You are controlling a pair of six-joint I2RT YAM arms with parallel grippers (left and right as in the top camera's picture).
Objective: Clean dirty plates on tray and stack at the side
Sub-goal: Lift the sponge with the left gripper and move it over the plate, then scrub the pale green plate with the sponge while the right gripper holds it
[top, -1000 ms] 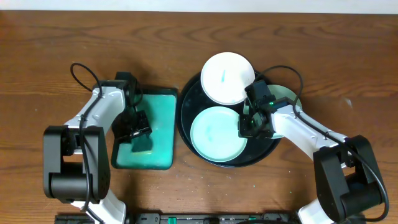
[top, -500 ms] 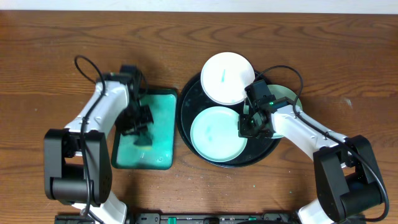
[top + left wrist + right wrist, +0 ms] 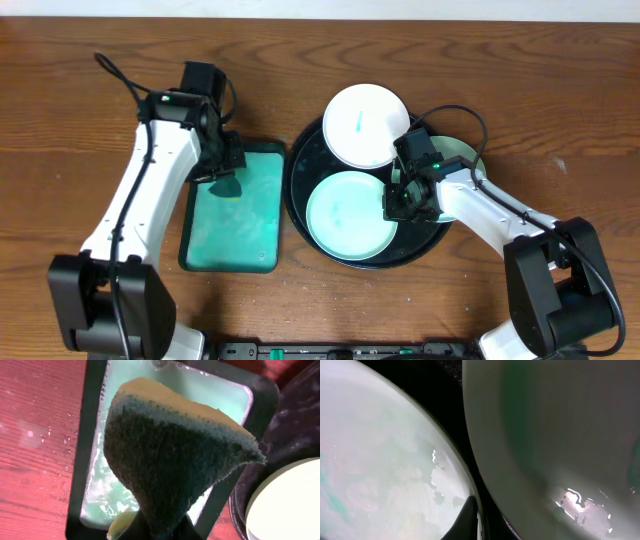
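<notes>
The black tray [image 3: 303, 160] holds three plates: a white one [image 3: 365, 125] with a teal streak at the far rim, a pale green one [image 3: 345, 215] at the near side, and one [image 3: 458, 158] at the right, mostly under my right arm. My right gripper [image 3: 404, 202] is shut and sits low between the near and right plates. In the right wrist view its tip [image 3: 470, 516] rests at the near plate's [image 3: 380, 460] rim. My left gripper [image 3: 222, 166] is shut on a sponge [image 3: 175, 455], dark green on top and yellow below, hanging over the teal tray [image 3: 235, 235].
The teal rectangular tray [image 3: 210, 390] lies left of the black tray [image 3: 295, 425] and is wet with pale foam. Bare wooden table [image 3: 80, 100] surrounds both trays. A cable loops over each arm.
My left gripper has shut on the sponge, lifted it off the teal tray and carried it toward that tray's far end. The right arm and the plates have stayed put.
</notes>
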